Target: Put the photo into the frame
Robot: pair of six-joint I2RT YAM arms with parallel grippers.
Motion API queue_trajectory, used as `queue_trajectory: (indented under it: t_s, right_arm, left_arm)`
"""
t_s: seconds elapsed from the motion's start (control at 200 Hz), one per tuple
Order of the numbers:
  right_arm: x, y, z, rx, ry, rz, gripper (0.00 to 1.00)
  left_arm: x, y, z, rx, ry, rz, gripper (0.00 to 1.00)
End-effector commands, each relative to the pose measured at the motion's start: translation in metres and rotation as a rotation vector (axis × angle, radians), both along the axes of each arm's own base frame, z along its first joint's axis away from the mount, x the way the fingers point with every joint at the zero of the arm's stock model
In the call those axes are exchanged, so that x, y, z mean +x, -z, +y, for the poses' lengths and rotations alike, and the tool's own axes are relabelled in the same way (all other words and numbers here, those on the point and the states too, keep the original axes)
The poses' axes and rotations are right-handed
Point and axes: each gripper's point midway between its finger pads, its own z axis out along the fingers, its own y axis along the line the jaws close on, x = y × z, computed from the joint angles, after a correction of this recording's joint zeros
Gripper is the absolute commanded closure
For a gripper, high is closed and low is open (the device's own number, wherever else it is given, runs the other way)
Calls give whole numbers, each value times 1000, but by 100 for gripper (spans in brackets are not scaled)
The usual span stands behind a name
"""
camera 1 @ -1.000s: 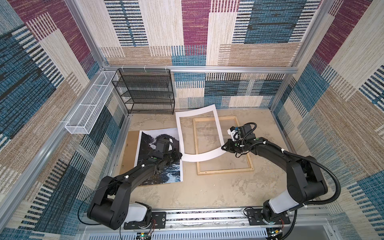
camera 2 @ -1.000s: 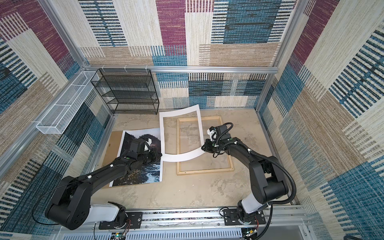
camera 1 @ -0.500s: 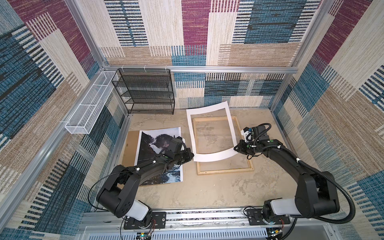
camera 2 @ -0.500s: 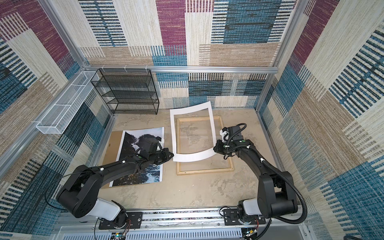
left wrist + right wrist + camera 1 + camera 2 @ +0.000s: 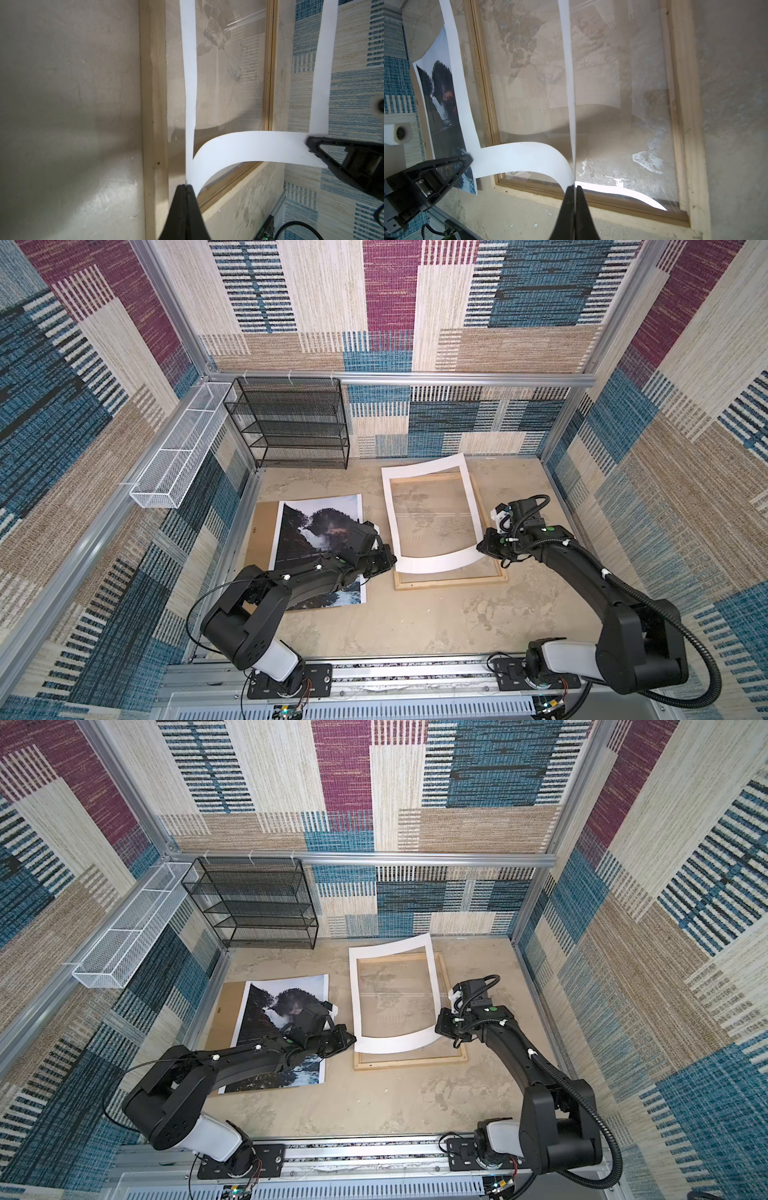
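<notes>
Currently my left gripper (image 5: 185, 185) is clamped tight on the near left corner of the white mat (image 5: 436, 563). My right gripper (image 5: 574, 187) pinches the near right corner the same way, its jaws pressed together on the card. Between my two grips the mat's near bar bends in a curve above the frame (image 5: 451, 583). That frame lies flat on the table (image 5: 415, 626), and in both top views the mat's far edge reaches past its far bar. The photo (image 5: 316, 514) lies picture side up on the table left of the frame, not in it. It rests partly on a brown backing sheet (image 5: 261, 531), beneath my left arm.
</notes>
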Motion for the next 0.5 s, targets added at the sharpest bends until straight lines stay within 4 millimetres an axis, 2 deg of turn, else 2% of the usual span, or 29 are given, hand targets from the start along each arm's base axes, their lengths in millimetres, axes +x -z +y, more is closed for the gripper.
queue_trajectory:
  t_s: [0.0,0.14,0.496]
  right_arm:
    - [-2,2,-7,-17,59,9,100]
    - [-8,4,-10,-13,84,7,100]
    - [-25,14,-17,-37,105,39,100]
  left_arm:
    - [-3,0,-5,-28,-6,10,100]
    - [-10,4,-6,-27,5,25,100]
    - [-14,5,-12,-38,27,42,100]
